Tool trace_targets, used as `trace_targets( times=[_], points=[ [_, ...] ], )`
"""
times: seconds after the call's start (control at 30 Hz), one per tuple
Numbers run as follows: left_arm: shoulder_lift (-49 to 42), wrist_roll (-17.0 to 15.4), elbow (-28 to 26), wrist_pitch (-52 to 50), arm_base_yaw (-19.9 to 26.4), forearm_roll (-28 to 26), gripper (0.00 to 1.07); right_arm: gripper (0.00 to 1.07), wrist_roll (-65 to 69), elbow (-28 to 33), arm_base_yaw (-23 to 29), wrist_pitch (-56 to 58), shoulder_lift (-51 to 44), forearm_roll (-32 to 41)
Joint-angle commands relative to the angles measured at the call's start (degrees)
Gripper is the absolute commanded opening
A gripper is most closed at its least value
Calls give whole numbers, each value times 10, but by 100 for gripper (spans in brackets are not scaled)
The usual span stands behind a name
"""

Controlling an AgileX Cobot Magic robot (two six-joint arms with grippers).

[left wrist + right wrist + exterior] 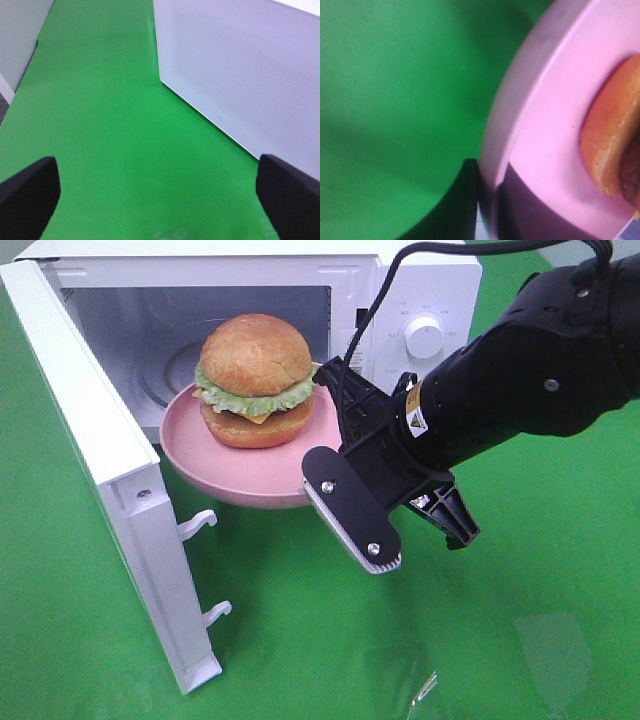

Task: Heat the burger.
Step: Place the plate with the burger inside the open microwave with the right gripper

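Observation:
The burger (256, 380), with a brown bun, green lettuce and orange filling, sits on a round pink plate (230, 465). My right gripper (325, 455) is shut on the plate's right rim and holds it in the air at the mouth of the open white microwave (420, 300). The right wrist view shows the plate's rim (530, 125) close up, with the bun's edge (610, 135) beside it. My left gripper (157, 200) is open over the green cloth, with nothing between its fingers (27, 197), next to the microwave's white side (240, 75).
The microwave door (110, 470) stands open to the left, its latch hooks facing the plate. A glass turntable (170, 375) lies inside the cavity. The control knob (424, 337) is on the right panel. Green cloth (330, 640) covers the table.

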Motion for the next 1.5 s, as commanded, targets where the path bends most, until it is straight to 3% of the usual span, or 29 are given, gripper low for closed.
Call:
trace_targets(
  times=[0.03, 1.5],
  points=[
    [-13, -2, 2, 0, 0, -3, 100, 0, 7, -32, 1, -38, 9, -3],
    [-13, -2, 2, 0, 0, -1, 100, 0, 49, -251, -1, 5, 194, -4]
  ],
)
